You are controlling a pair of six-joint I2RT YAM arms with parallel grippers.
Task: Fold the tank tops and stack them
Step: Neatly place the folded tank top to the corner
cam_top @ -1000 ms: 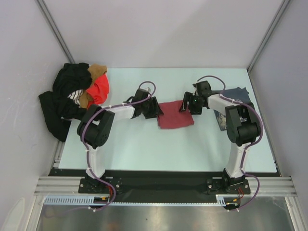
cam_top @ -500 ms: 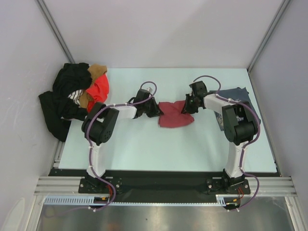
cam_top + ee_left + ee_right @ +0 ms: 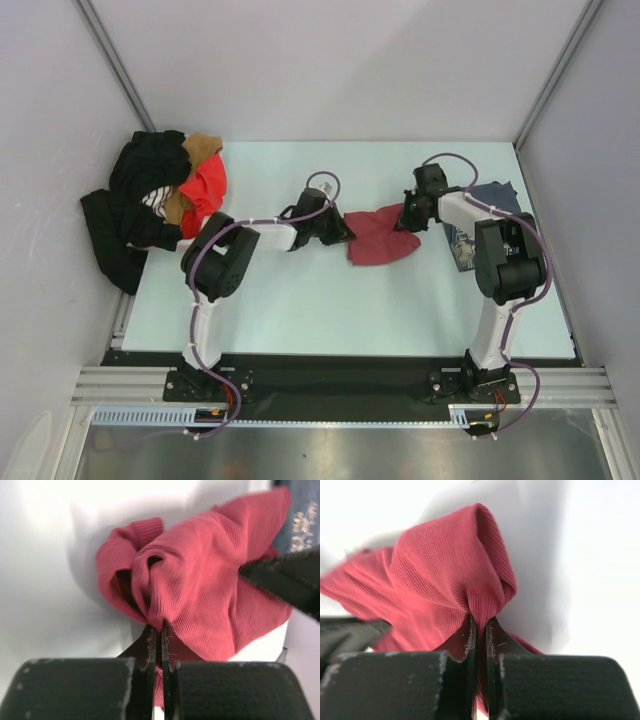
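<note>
The maroon tank top [image 3: 380, 240] lies bunched between my two grippers on the middle of the table, a little right of centre. My left gripper [image 3: 343, 232] is shut on its left edge; in the left wrist view the ribbed maroon tank top [image 3: 200, 590] is pinched at the left gripper [image 3: 159, 630]. My right gripper [image 3: 408, 218] is shut on its right edge, with the maroon tank top [image 3: 445, 580] folded into the right gripper [image 3: 481, 627]. The blue-grey tank top [image 3: 492, 200] lies flat at the right, partly under the right arm; its lettering shows on the blue-grey tank top [image 3: 302, 520].
A heap of black clothes [image 3: 135, 205] with a bright orange-red garment [image 3: 205, 185] sits at the table's far left corner, spilling over the edge. Grey walls stand on both sides and behind.
Both grippers have shut on the maroon top's side edges. Top and both grippers have shifted to the right, and the cloth went from lying flat to bunched.
</note>
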